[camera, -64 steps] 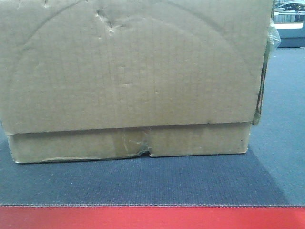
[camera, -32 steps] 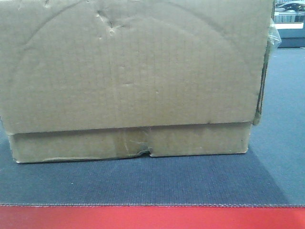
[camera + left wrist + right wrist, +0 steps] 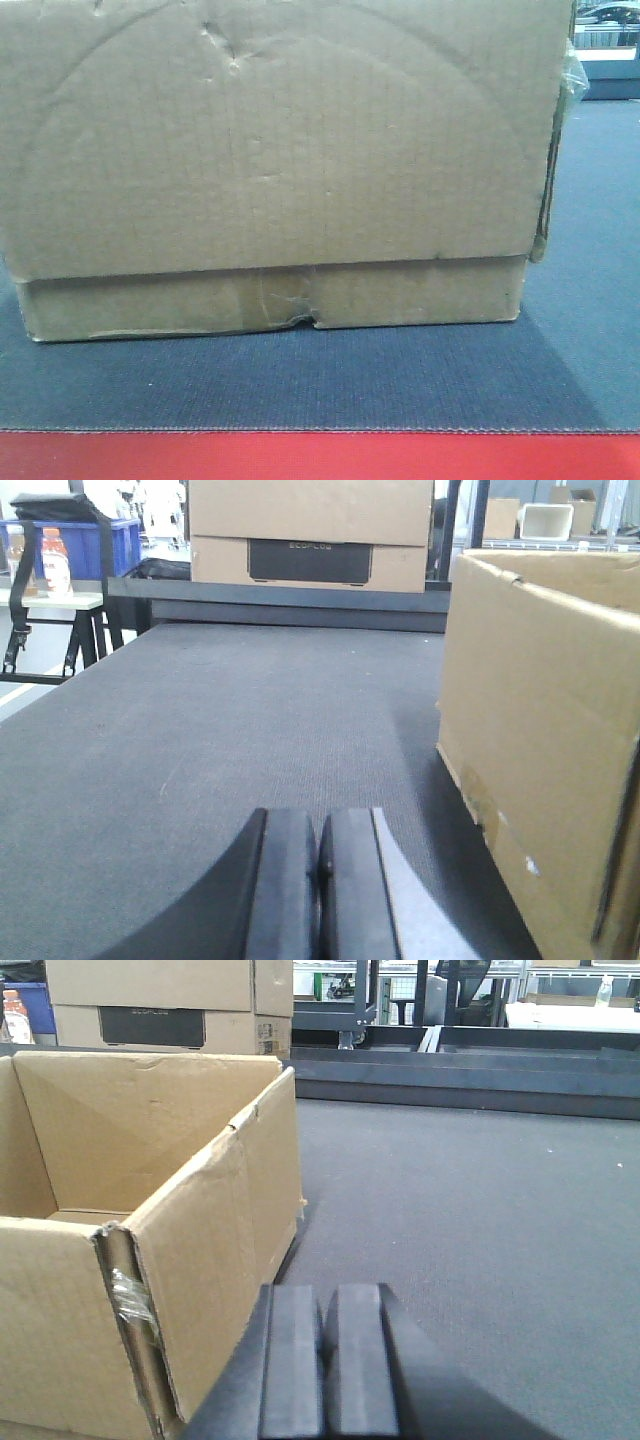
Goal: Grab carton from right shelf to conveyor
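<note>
A brown carton (image 3: 270,160) sits flat on the dark grey conveyor (image 3: 300,385), just behind its red edge strip (image 3: 320,455), and has not moved over the last second; nothing else has shifted either. The left gripper (image 3: 320,880) rests low beside the carton's left wall with its pads pressed together on nothing, and the right gripper (image 3: 322,1360) sits beside the carton's right corner, likewise closed and empty. The carton seems delivered, so the task looks essentially done. The belt is flat and woven. Beyond the carton stand a printed box (image 3: 310,530), a blue bin (image 3: 70,545) and dark racks (image 3: 420,1000)
</note>
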You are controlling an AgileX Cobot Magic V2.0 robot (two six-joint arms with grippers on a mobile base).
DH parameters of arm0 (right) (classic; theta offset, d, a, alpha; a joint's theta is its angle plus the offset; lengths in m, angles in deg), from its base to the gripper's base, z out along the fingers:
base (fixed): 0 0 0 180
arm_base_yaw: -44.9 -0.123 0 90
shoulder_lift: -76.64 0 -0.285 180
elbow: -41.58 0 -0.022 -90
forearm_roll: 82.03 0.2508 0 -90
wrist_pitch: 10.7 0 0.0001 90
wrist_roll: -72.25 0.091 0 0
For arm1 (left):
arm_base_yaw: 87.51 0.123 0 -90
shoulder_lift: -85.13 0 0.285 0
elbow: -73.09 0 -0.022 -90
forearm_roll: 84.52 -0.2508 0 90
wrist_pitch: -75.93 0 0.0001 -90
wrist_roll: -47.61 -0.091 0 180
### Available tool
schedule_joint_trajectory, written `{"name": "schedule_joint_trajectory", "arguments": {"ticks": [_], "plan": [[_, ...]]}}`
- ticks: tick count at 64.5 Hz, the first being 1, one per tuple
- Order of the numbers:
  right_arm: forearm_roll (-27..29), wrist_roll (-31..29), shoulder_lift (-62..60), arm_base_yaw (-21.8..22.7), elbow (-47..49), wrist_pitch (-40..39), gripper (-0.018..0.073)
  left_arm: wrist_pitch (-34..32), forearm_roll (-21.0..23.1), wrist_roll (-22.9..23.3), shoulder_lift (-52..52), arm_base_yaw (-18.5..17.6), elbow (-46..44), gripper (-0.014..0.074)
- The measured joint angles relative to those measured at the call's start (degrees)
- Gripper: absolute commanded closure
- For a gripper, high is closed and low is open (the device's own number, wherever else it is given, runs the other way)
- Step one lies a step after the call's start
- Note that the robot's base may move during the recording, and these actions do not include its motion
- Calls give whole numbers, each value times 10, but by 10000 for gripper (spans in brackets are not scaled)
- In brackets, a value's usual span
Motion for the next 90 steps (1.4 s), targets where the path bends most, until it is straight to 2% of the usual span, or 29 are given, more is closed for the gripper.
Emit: {"name": "schedule_joint_trajectory", "arguments": {"ticks": [73,81,90], "plan": [[-1,-1,0,3,0,-10,628,-8,4,-6,-1,0,3,596],[3,-42,0,38,0,-17,628,-8,4,-6,-1,0,3,596],[33,-91,-6,92,-21,-36,628,-8,4,-6,-1,0,3,596]]}}
